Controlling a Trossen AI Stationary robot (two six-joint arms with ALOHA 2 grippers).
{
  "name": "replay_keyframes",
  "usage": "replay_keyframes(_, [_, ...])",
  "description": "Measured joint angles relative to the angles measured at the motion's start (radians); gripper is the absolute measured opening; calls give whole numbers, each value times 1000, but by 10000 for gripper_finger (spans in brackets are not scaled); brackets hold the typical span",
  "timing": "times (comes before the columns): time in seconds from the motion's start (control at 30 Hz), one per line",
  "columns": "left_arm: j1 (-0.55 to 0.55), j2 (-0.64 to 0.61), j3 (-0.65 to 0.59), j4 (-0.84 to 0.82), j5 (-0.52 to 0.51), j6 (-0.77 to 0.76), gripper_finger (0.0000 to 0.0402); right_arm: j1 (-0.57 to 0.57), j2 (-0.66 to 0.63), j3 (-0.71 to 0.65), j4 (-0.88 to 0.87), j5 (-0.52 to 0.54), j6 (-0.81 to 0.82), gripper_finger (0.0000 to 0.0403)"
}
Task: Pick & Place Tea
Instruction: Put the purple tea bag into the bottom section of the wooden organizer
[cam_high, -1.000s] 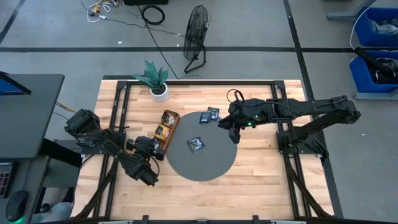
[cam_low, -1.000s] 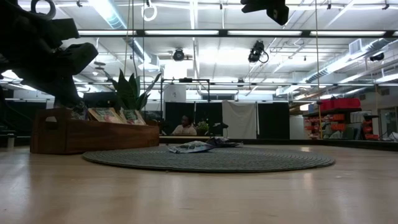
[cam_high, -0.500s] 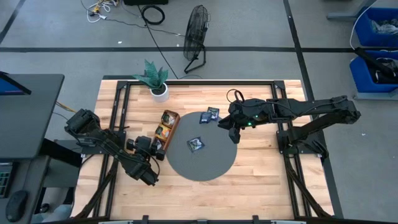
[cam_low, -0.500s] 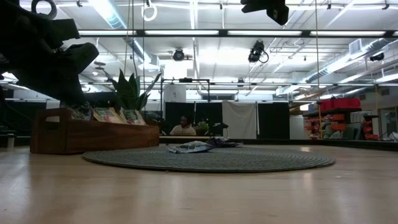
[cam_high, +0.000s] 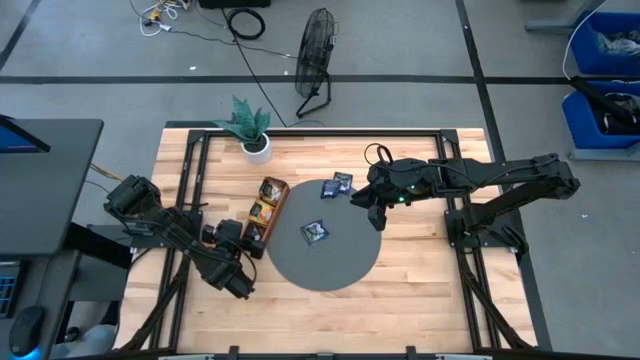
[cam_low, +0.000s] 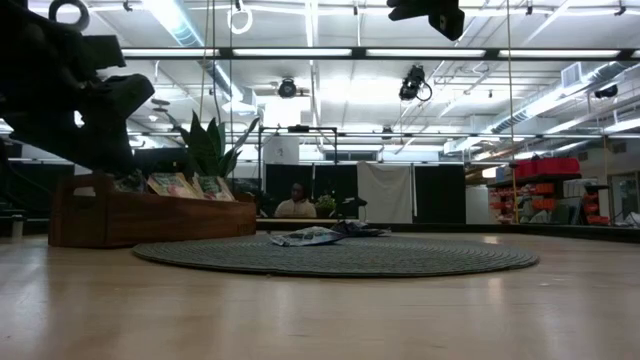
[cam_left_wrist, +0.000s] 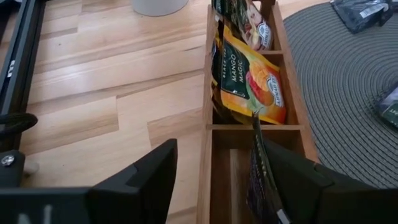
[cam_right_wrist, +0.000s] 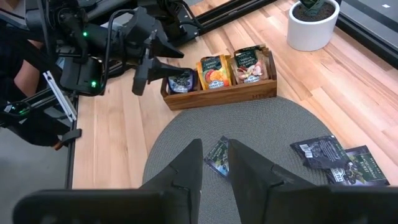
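A long wooden tray (cam_high: 268, 205) lies at the round grey mat's (cam_high: 325, 250) left edge. In it stand a tan sachet (cam_right_wrist: 249, 62), an orange sachet (cam_left_wrist: 249, 81) and a dark sachet (cam_left_wrist: 256, 171), which is in the near compartment. My left gripper (cam_left_wrist: 227, 177) hovers open over the tray's near end (cam_high: 250, 232), one finger on either side of the dark sachet. Whether a finger touches it, I cannot tell. One dark sachet (cam_high: 315, 232) lies on the mat, and two more (cam_high: 337, 185) lie at its far edge. My right gripper (cam_right_wrist: 214, 165) hangs above the mat's right side (cam_high: 362, 203), slightly open on nothing.
A potted plant (cam_high: 255, 140) stands at the table's far left, beyond the tray. Bare wood lies left of the tray (cam_left_wrist: 93, 93) and along the table's near edge. Black frame rails (cam_high: 195, 170) run down both sides of the table. A person sits in the room behind (cam_low: 297, 203).
My left gripper has opened over the tray's near end and let go of the dark sachet. The sachet now stands in the near compartment. The gripper has stayed at about the same height. My right arm has kept still.
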Motion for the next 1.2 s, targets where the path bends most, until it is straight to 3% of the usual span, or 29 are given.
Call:
replay_keyframes(0.33, [-1, -3, 0, 3, -16, 2, 236, 0, 0, 0, 0, 0, 0, 84])
replay_keyframes(0.83, [-1, -80, 14, -7, -25, -27, 319, 0, 0, 0, 0, 0, -8, 84])
replay_keyframes(1.03, [7, -175, 56, -126, -112, -52, 318, -9, 35, 0, -11, 83, -11, 84])
replay_keyframes(1.2, [39, -260, 122, -162, -186, 33, 317, -80, 122, -2, -12, 57, 19, 93])
